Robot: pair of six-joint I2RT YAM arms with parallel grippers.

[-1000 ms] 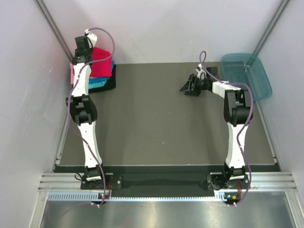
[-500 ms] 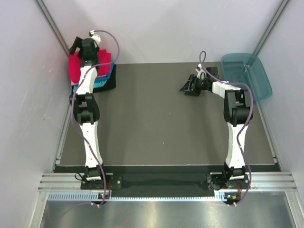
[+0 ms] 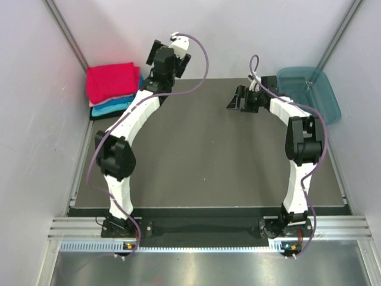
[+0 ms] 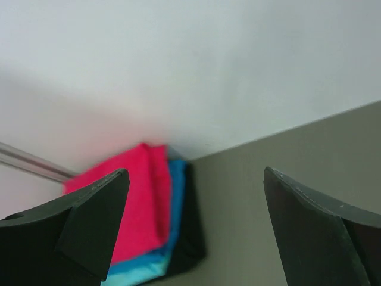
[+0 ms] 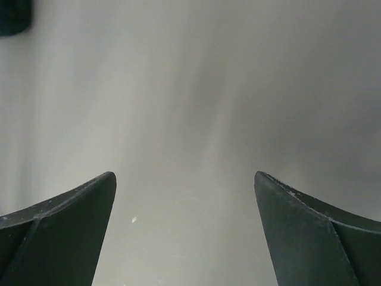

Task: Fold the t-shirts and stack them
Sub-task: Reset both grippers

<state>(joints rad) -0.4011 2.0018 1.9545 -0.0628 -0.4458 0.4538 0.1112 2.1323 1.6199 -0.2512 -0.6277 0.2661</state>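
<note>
At ten o'clock on the table [image 3: 196, 155], in the far corner, the t-shirts [image 3: 111, 89] lie folded in one stack, crimson on top, turquoise beneath, black at the bottom; a pink layer can be made out just under the crimson. A second ago the left gripper [image 3: 169, 59] sat over that stack; it has since let go and swung away toward twelve o'clock. The stacking looks finished. Both the left and the right gripper [image 3: 241, 99] stand fully spread, holding and touching nothing.
</note>
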